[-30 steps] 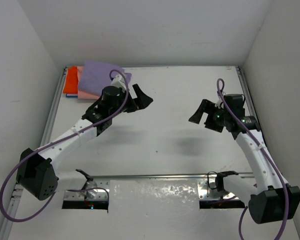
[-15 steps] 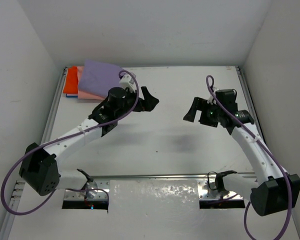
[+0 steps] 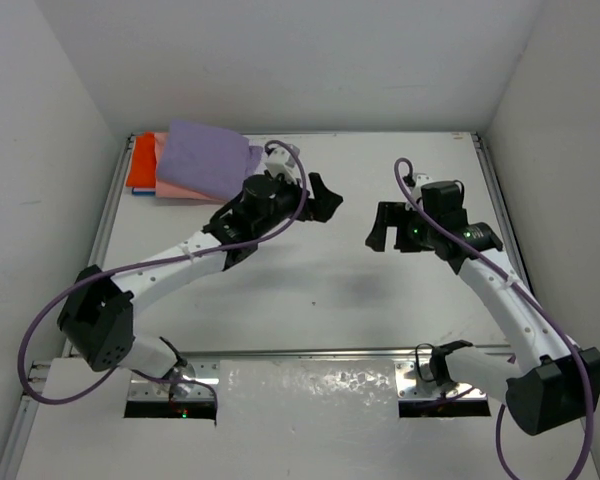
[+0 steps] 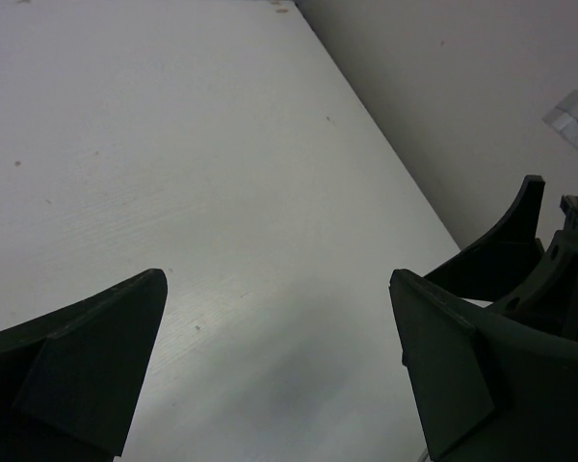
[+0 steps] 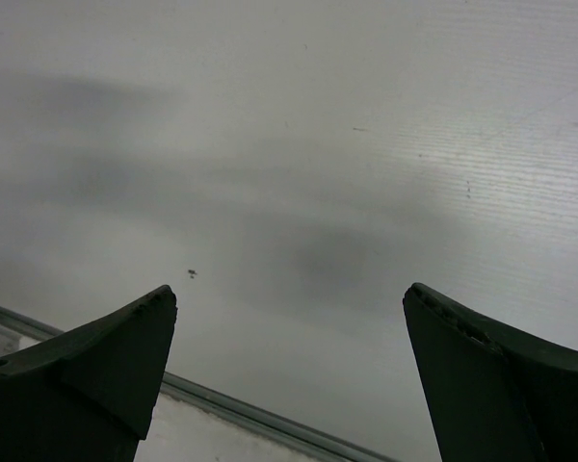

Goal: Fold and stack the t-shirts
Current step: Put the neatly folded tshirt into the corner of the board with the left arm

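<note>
The t-shirts (image 3: 195, 165) lie piled in the far left corner of the bench (image 3: 310, 290). The lavender shirt (image 3: 208, 158) covers most of the salmon-pink shirt (image 3: 178, 188) and the orange-red shirt (image 3: 141, 160), of which only edges show. The left claw (image 3: 322, 197), just right of the pile, and the right claw (image 3: 380, 225), a little farther right, both stand wide open, holding nothing.

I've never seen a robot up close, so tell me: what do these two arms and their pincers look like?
The left arm and right arm have slim white segments joined by chunky black housings. A purple cable loops loosely along each. The left pincer and right pincer are black, each with two flat, wedge-shaped fingers that taper toward the tip.
</note>
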Motion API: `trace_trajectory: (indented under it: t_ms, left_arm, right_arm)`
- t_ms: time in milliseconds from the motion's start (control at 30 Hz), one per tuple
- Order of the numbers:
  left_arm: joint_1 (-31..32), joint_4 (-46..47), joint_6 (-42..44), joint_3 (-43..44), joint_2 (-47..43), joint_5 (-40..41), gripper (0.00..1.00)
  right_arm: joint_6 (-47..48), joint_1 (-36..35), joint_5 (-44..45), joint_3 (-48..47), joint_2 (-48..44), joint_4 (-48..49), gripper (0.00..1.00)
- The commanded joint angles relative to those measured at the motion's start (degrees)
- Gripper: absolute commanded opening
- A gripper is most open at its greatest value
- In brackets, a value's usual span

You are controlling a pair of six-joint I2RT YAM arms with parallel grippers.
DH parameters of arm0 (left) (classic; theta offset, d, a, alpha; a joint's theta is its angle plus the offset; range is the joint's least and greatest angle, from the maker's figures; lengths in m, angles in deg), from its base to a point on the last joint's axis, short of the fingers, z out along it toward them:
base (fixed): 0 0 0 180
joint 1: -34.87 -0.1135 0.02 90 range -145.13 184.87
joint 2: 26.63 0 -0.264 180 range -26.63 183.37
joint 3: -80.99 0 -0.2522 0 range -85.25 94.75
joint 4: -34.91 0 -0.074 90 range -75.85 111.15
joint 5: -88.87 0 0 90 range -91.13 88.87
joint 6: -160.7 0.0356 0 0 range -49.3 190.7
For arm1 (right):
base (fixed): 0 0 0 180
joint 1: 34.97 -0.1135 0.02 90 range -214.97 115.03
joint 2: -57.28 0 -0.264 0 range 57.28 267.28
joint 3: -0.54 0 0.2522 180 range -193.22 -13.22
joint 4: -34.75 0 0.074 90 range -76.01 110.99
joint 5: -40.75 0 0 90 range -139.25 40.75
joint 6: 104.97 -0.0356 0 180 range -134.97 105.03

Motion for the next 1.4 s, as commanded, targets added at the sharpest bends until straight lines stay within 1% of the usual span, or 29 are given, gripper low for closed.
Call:
trace_trajectory:
  t_ms: [0,67,200,333,467,600,667,800,900,1033,1100,1133,1167,1200,1233,1267,1300,1333,1367]
  left_arm:
    - [5.7,3.3,-0.4,-1.2,2.7,3.7,1.0]
    - [7.3,4.7,-1.6,-2.3,5.1,3.6,1.0]
    - [9.7,11.6,-5.7,-7.2,7.5,5.2,1.0]
    - [10.7,12.5,-7.8,-9.5,11.3,4.2,1.0]
    - [10.8,17.8,-8.9,-13.4,10.4,4.7,1.0]
    - [10.8,17.9,-6.7,-14.0,8.8,6.0,1.0]
    - [10.7,17.8,-5.6,-13.7,6.5,6.5,1.0]
    - [10.7,15.7,0.1,-10.2,0.8,9.1,1.0]
    - [10.7,13.2,3.0,-7.1,-2.3,10.6,1.0]
    - [10.6,10.7,5.6,-3.7,-6.0,12.7,1.0]
    - [10.2,8.9,8.2,-0.3,-8.0,13.5,1.0]
    - [10.0,6.5,9.5,1.6,-8.6,13.8,1.0]
    - [9.5,4.9,12.5,6.0,-9.3,14.9,1.0]
    - [9.5,3.2,14.0,8.4,-9.4,15.8,1.0]
    - [9.3,-1.4,15.4,11.1,-9.4,17.0,1.0]
    - [9.2,-4.0,17.8,16.2,-9.2,19.9,1.0]
    - [9.1,-6.3,18.5,18.4,-9.1,21.7,1.0]
    - [8.8,-10.8,19.1,20.3,-9.1,23.6,1.0]
    - [8.6,-12.4,20.2,22.9,-9.4,26.9,1.0]
  right_arm:
    - [1.9,-0.2,2.7,2.3,-2.3,0.4,0.99]
    - [2.3,-0.2,2.8,2.6,-2.2,-1.2,0.99]
    - [2.1,-0.2,4.4,1.2,-1.7,-3.1,0.99]
    - [1.1,-0.3,7.2,0.0,-1.8,-5.5,0.99]
    - [0.4,-0.2,9.7,-1.5,-2.9,-7.5,0.99]
    - [-1.9,-0.2,11.3,-2.8,-4.0,-7.2,0.99]
    - [-2.7,-0.2,11.1,-3.4,-4.3,-7.2,0.99]
    - [-4.0,-0.3,11.3,-3.2,-5.5,-6.6,0.99]
    - [-4.0,-0.2,12.8,-4.9,-5.6,-7.9,0.99]
    - [-4.7,-0.2,13.6,-4.5,-7.1,-6.5,0.99]
    - [-4.7,-0.2,14.1,-4.9,-7.9,-6.8,0.99]
    - [-4.4,-0.2,14.4,-5.2,-8.1,-7.1,0.99]
    - [-3.9,-0.2,15.2,-5.8,-8.5,-7.4,0.99]
    - [-3.6,-0.2,15.6,-6.6,-8.6,-8.0,0.99]
    - [-3.2,-0.2,16.0,-7.0,-8.8,-8.1,0.99]
    - [-3.2,-0.2,16.1,-7.2,-9.0,-8.1,0.99]
    - [-3.1,-0.2,16.6,-7.0,-9.6,-7.9,0.99]
    - [-3.3,-0.2,16.7,-6.9,-9.9,-7.8,0.99]
    - [-3.3,-0.2,16.7,-6.6,-10.0,-7.5,0.99]
